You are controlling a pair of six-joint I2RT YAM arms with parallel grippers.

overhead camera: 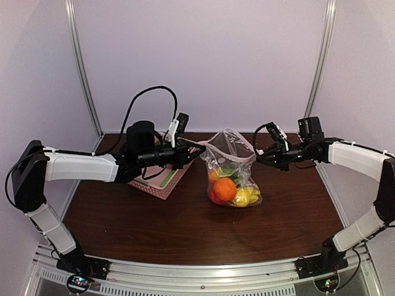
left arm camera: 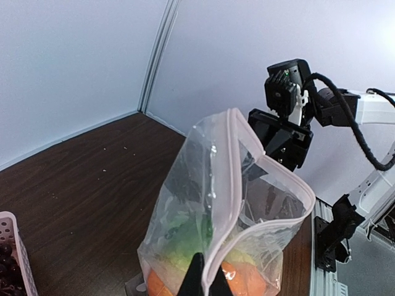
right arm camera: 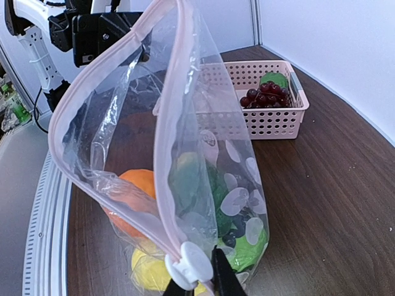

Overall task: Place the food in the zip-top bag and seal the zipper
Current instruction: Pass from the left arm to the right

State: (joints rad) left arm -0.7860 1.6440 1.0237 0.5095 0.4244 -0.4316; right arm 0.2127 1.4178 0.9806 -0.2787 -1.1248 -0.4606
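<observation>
The clear dotted zip-top bag stands upright mid-table, held between both grippers with its mouth open. Inside lie an orange, a yellow piece, and red and green pieces. My left gripper is shut on the bag's left mouth corner; in the left wrist view its fingertips pinch the pale zipper strip. My right gripper is shut at the right corner; in the right wrist view it grips beside the white zipper slider. Dark purple grapes and a green piece lie in the basket.
The pink lattice basket sits on the table under my left arm, left of the bag; it also shows in the right wrist view. White walls close the back and sides. A metal rail runs along the near edge.
</observation>
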